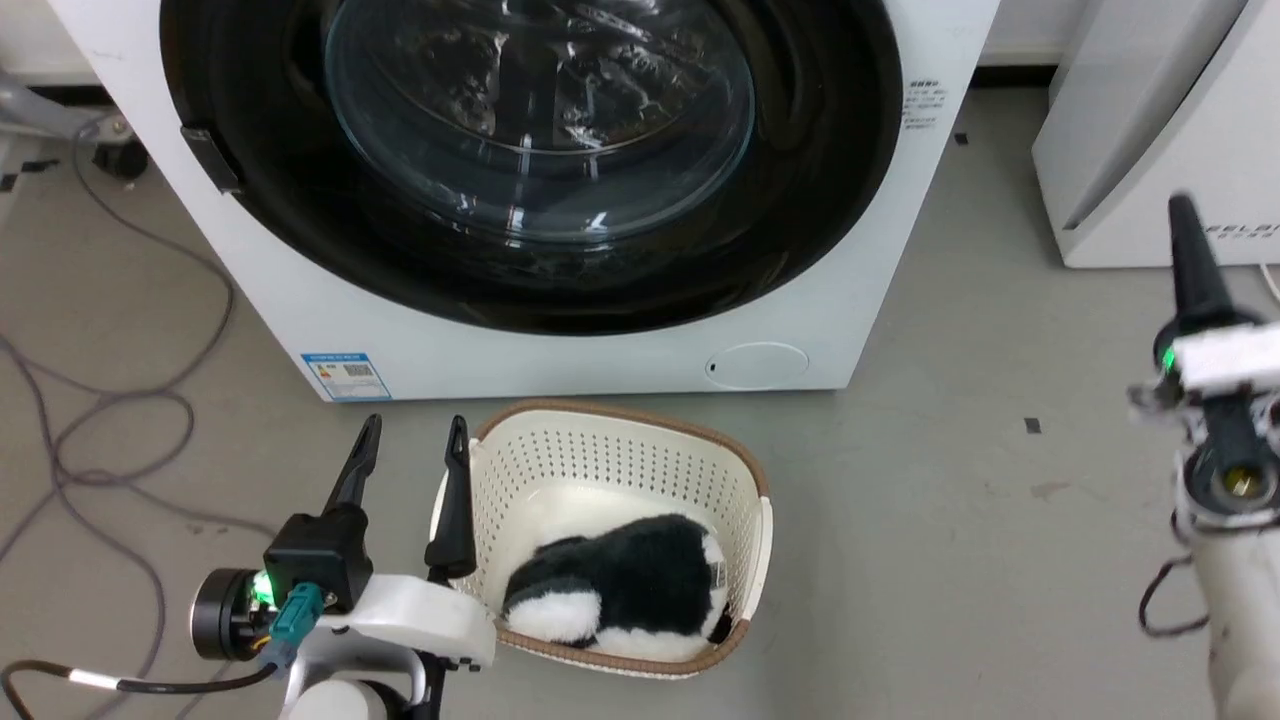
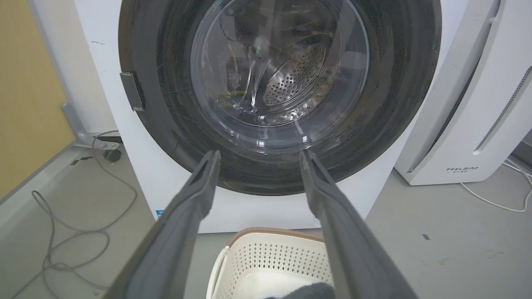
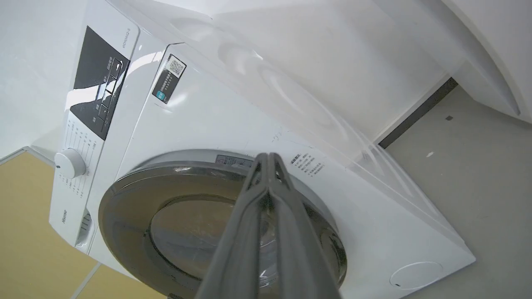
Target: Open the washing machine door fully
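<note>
The white washing machine (image 1: 560, 350) fills the top of the head view. Its round glossy black washing machine door (image 1: 300, 200) with a bulging glass window lies flush against the front, a dark latch tab (image 1: 210, 158) on its left rim. The left wrist view faces the door (image 2: 166, 104) straight on, steel drum visible through the glass. My left gripper (image 1: 412, 435) hovers low in front of the machine, open and empty, fingers (image 2: 199, 187) spread. My right gripper (image 1: 1185, 225) is off to the right, shut on nothing, fingers (image 3: 268, 166) pressed together and aimed at the door (image 3: 133, 199).
A cream perforated basket (image 1: 740, 480) holding a black-and-white plush toy (image 1: 630, 585) stands on the grey floor just below the machine, right beside my left gripper. A white FEELBIRD appliance (image 1: 1150, 130) stands to the right. Grey cables (image 1: 100, 420) trail on the floor at left.
</note>
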{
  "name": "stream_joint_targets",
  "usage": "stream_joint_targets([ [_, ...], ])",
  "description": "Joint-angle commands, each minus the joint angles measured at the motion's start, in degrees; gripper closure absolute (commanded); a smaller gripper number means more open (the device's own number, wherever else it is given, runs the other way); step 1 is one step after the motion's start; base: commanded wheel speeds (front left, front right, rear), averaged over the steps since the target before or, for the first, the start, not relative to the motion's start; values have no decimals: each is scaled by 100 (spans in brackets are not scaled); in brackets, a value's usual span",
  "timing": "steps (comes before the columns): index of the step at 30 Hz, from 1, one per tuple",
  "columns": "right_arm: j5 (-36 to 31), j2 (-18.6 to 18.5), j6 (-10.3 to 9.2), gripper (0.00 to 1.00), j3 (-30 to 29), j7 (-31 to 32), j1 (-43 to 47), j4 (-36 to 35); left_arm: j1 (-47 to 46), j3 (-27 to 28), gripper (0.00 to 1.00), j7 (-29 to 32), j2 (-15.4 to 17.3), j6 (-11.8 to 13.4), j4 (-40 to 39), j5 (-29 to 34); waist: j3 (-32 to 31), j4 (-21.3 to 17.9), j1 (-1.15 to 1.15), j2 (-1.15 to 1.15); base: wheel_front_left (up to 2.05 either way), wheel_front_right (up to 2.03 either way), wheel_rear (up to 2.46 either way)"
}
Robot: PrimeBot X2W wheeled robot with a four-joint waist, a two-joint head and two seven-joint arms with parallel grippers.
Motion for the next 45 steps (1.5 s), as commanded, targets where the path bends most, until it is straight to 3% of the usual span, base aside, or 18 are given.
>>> stream_joint_targets([
  [1,312,-130,22,100,92,45,-357,196,-127,-18,0,-59,4,44,-5,-11,89,15,0,0,0,0,0],
  [15,1588,-703,26,100,1368,792,-2743,1933,-361,-136,0,-227,4,25,50,45,444,97,0,0,0,0,0],
  [27,2277,-539,30,100,2680,1902,-4673,3059,-645,-247,0,-371,5,95,-24,25,1013,145,0,0,0,0,0],
  [45,3618,-381,36,100,4570,3110,-6532,4124,-1065,-386,0,-586,5,280,-124,-137,1762,242,0,0,0,0,0],
])
